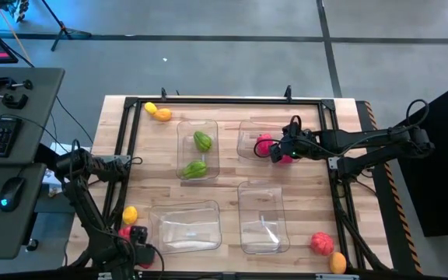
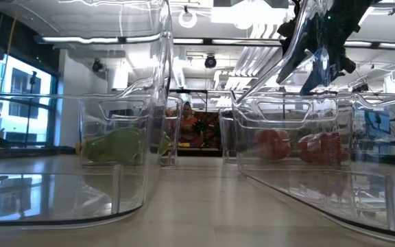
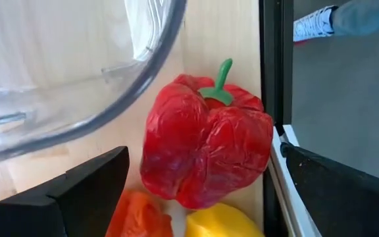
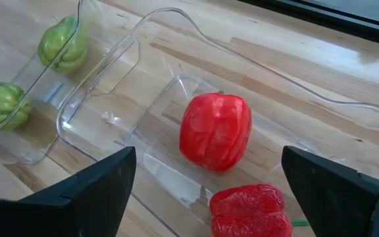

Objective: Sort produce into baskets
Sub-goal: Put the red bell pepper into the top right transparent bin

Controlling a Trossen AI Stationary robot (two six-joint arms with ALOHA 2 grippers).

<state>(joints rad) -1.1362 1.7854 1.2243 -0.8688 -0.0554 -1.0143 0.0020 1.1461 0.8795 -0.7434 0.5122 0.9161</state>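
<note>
My left gripper hangs open, pointing down, at the table's near left corner. Its fingers stand on either side of a red pepper that lies on the wood without touching it. An orange piece and a yellow piece lie next to that pepper. My right gripper is open above the far right basket, which holds two red peppers. The far left basket holds two green peppers.
Two clear baskets stand at the near side. A yellow and an orange piece lie at the far left. A red piece and an orange piece lie at the near right. A black frame rims the table.
</note>
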